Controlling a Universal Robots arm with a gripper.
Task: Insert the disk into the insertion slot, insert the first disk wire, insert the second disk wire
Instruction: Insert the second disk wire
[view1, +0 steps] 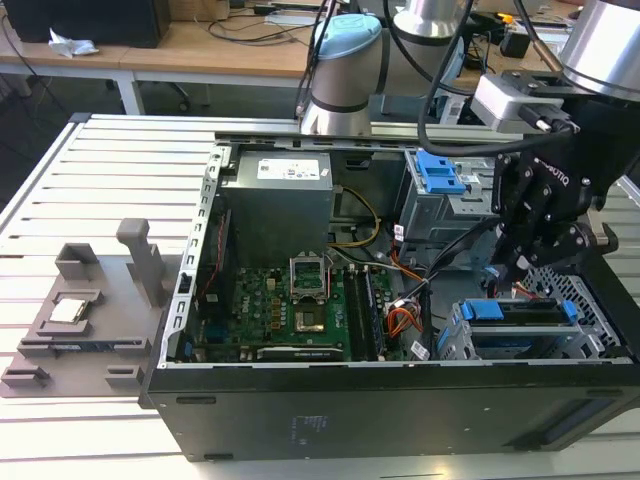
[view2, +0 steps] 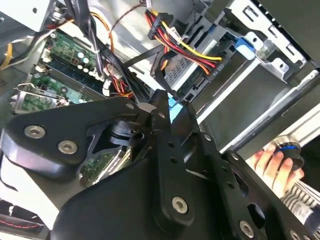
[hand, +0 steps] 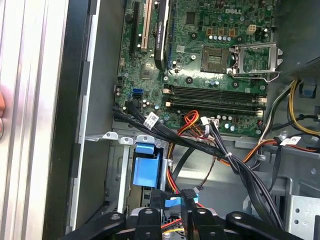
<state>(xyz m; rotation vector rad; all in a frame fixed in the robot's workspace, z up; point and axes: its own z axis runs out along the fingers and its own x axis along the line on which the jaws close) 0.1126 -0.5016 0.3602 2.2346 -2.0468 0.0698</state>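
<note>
The disk (view1: 515, 311), in its blue carrier, lies inside the insertion slot (view1: 592, 300), a perforated silver cage at the case's front right in the exterior view. My black gripper (view1: 516, 266) hangs just behind that cage. In the second wrist view the gripper (view2: 167, 102) is partly open around a black disk wire with a blue connector (view2: 173, 107), close to the disk's rear edge. A red, yellow and black wire bundle ends in a black plug (view2: 214, 67) against that edge. The first wrist view has the blue connector (hand: 172, 202) between my fingers, beside the carrier's blue tab (hand: 146, 169).
The green motherboard (view1: 300, 300) fills the open case's middle, with loose cables (hand: 220, 150) running across it. A grey cage with a blue latch (view1: 440, 173) stands behind the gripper. A person's hand (view2: 272, 161) rests outside the case. A grey fixture (view1: 80, 310) sits on the slatted table.
</note>
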